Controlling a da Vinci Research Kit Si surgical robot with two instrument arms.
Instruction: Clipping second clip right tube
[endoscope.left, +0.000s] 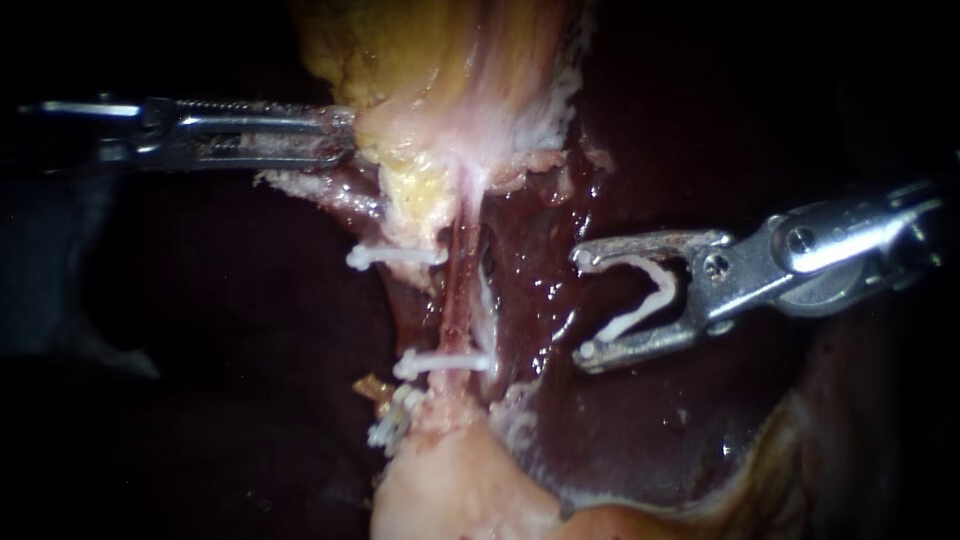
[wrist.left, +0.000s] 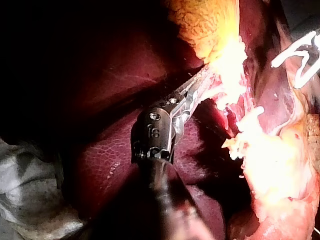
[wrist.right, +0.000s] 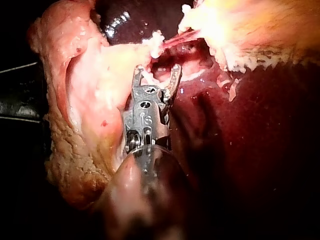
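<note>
Left instrument (endoscope.left: 340, 135): jaws are closed on the lower edge of the gallbladder (endoscope.left: 430, 60), holding it up and to the left so the tubes stand stretched.
Right instrument (endoscope.left: 583, 306): jaws stand wide, carrying an open white clip (endoscope.left: 632, 318) seated against both of them. It sits over the liver (endoscope.left: 640, 430), to the right of the tubes and apart from them.
Right tube (endoscope.left: 462, 290): judged to be the pink strand running down the middle. It is bare between the upper clip (endoscope.left: 395, 257) and the lower clip (endoscope.left: 440, 362). Exactly what each of those two encloses cannot be told.
Step in hand: approach only, as the tube is not yet between the jaws.
Risk, partial bite: if the jaws do not pass fully round the tube, the clip may close on only part of it.
Risk, wrong tissue: a pale strand lies just beside the tube on the approach side and could be caught in its place.
Risk, crowding: landing against the lower clip could leave the new clip askew.
Risk, liver contact: the lower jaw tip is close to the wet surface and a low approach could scrape it.
Risk, traction: if the left hold slips, the tube slackens and shifts out of line.
</note>
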